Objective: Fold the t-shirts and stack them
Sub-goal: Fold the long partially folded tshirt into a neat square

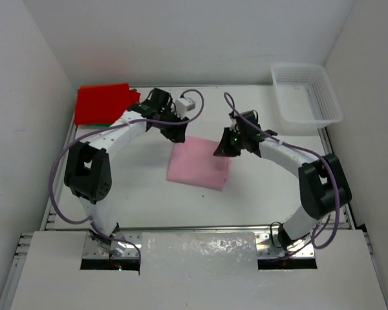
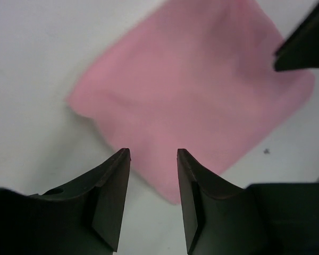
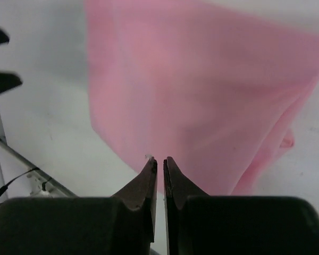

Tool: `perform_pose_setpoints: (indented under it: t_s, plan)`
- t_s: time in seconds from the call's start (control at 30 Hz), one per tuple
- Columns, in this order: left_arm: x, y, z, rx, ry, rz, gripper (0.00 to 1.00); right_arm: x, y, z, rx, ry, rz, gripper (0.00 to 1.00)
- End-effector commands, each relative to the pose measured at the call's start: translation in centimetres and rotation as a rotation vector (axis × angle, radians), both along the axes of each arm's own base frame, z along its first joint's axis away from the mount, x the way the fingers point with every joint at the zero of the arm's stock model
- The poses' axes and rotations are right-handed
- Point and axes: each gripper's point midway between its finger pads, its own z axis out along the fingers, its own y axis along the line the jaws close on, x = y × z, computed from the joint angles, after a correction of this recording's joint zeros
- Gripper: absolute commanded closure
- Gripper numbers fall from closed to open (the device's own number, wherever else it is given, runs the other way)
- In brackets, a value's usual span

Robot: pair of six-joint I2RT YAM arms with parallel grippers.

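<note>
A light pink t-shirt (image 1: 199, 163) lies folded into a rough square in the middle of the table. A red t-shirt (image 1: 103, 102) lies folded at the far left corner. My left gripper (image 1: 176, 134) hovers over the pink shirt's far left corner, open with nothing between its fingers; the left wrist view shows the pink cloth (image 2: 196, 90) beyond the left gripper (image 2: 153, 153). My right gripper (image 1: 221, 152) is over the shirt's far right edge. In the right wrist view the right gripper (image 3: 160, 160) has its jaws almost together and empty, above the pink shirt (image 3: 202, 95).
A white lattice basket (image 1: 307, 93) stands at the far right corner. The table's metal rail (image 1: 200, 227) runs along the near edge, and white walls close in the left, right and back sides.
</note>
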Motion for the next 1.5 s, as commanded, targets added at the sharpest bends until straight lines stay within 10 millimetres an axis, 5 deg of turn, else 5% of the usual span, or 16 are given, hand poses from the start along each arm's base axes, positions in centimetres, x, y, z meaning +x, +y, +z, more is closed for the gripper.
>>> perform_pose_setpoints:
  t_s: [0.0,0.27,0.4,0.6,0.77,0.83,0.97,1.03,1.13,1.17,1.3,1.47]
  plan:
    - [-3.7,-2.1,-4.4,-0.093,0.179,-0.044,0.62,-0.1,0.6,-3.9,0.083,0.104,-0.094,0.93]
    - [-3.9,0.3,-11.1,0.012,0.234,0.116,0.63,-3.4,-3.4,-10.3,-0.115,0.241,-0.115,0.97]
    - [-4.6,1.3,-13.1,0.053,0.254,0.149,0.64,-2.6,-4.9,-11.3,-0.182,0.237,-0.111,0.98]
    - [-4.4,1.5,-13.0,0.055,0.251,0.162,0.65,0.5,-6.0,-10.5,-0.315,0.177,-0.014,0.95]
    - [-2.5,3.6,-8.9,0.010,0.203,0.241,0.63,4.1,-8.0,-7.7,-0.407,0.109,-0.001,0.91]
    - [-1.2,4.4,-5.8,-0.019,0.146,0.275,0.60,5.8,-8.7,-5.6,-0.436,0.061,-0.009,0.85]
    - [-0.9,5.3,-3.5,-0.073,0.122,0.360,0.47,5.2,-8.2,-3.0,-0.395,0.029,0.001,0.53]
    - [-2.5,4.7,-4.9,-0.120,0.193,0.374,0.43,3.5,-7.2,-3.7,-0.325,0.084,0.017,0.48]
    - [-4.4,3.7,-7.9,-0.193,0.313,0.434,0.26,1.8,-6.5,-5.2,-0.264,0.137,0.010,0.26]
    - [-4.5,3.1,-8.1,-0.230,0.329,0.425,0.17,1.4,-6.2,-5.5,-0.242,0.145,0.010,0.24]
    - [-5.5,2.3,-10.7,-0.267,0.439,0.457,0.07,0.5,-5.6,-6.9,-0.192,0.167,-0.006,0.21]
    - [-5.9,1.9,-13.8,-0.272,0.525,0.485,0.04,-0.4,-4.7,-8.4,-0.126,0.212,-0.011,0.20]
